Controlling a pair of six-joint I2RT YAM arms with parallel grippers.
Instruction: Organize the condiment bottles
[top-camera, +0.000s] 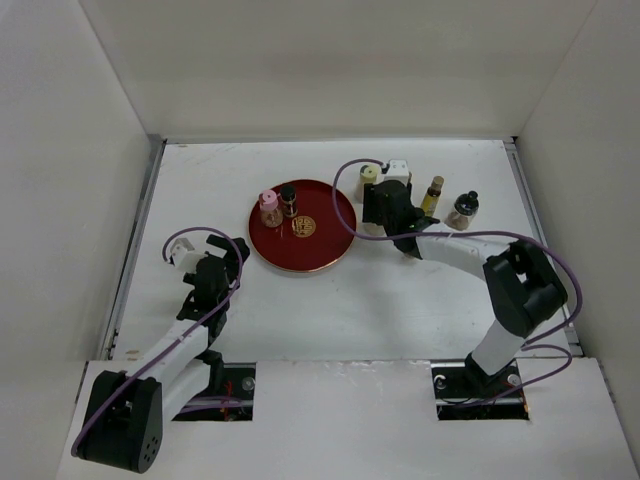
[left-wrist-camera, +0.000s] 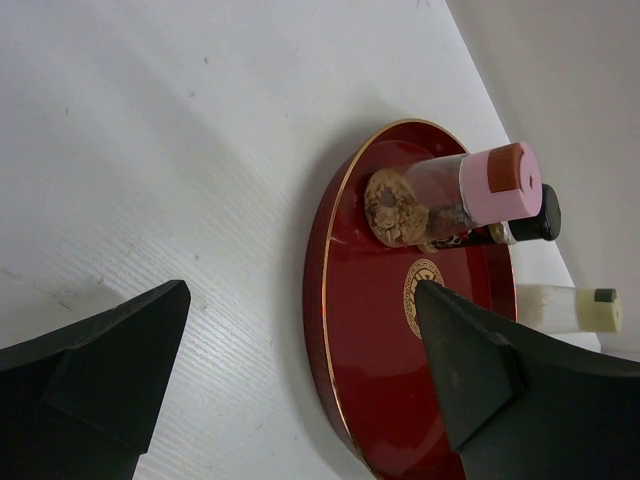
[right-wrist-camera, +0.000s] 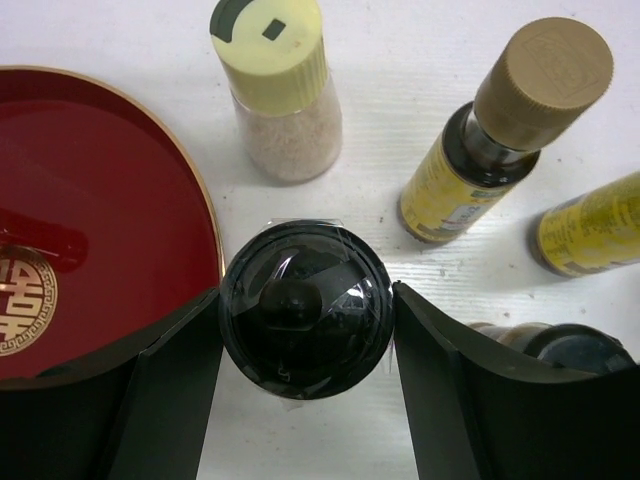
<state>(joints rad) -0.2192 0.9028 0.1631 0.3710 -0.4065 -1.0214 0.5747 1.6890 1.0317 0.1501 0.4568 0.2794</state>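
On red tray, 10–11 o'clock rim: 2 upright, pink-capped bottle, dark-capped bottle | off tray, 2–3 o'clock: 6, cream-capped bottle, first amber bottle, second amber bottle, two spare dark-capped jars, gripped dark-capped jar | right gripper pointing forward and slightly down, fingers pressed on gripped jar's cap | left gripper at tray's 8 o'clock, wide apart, empty | white table, white walls

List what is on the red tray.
A pink-capped bottle and a dark-capped bottle stand on the red tray, beside its gold emblem. Tray floor beneath them is covered.
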